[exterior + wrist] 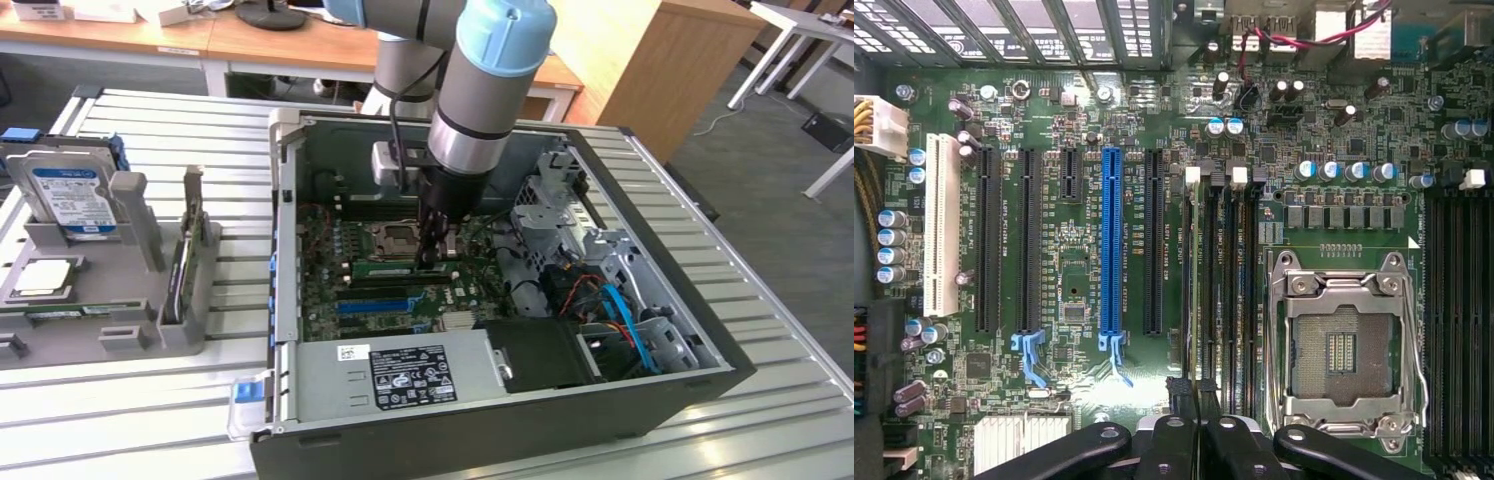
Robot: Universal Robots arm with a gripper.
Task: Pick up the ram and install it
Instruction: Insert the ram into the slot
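Looking from the biggest thing down, you have the slatted worktop (761, 330) carrying the open computer case (534, 435). The case lies on its side in the middle of the exterior view, presumably so the board faces up and a straight drop reaches it. Your arm (487, 90) enters from the top centre of that frame and stands almost plumb, wrist pointing straight down into the case. That pose suits a push along the slot's own axis. Under it the motherboard (327, 290) lies flat, its empty processor socket (400, 237) just above the memory slots. The ram (384, 268) stands on edge at one of those slots, centre frame, its green face showing left of the tool. Whether it is fully seated you cannot tell. The pincer (434, 262) meets the stick's right-hand end with its jaws drawn together. Whether they nip the stick or bear on its top edge is unclear.
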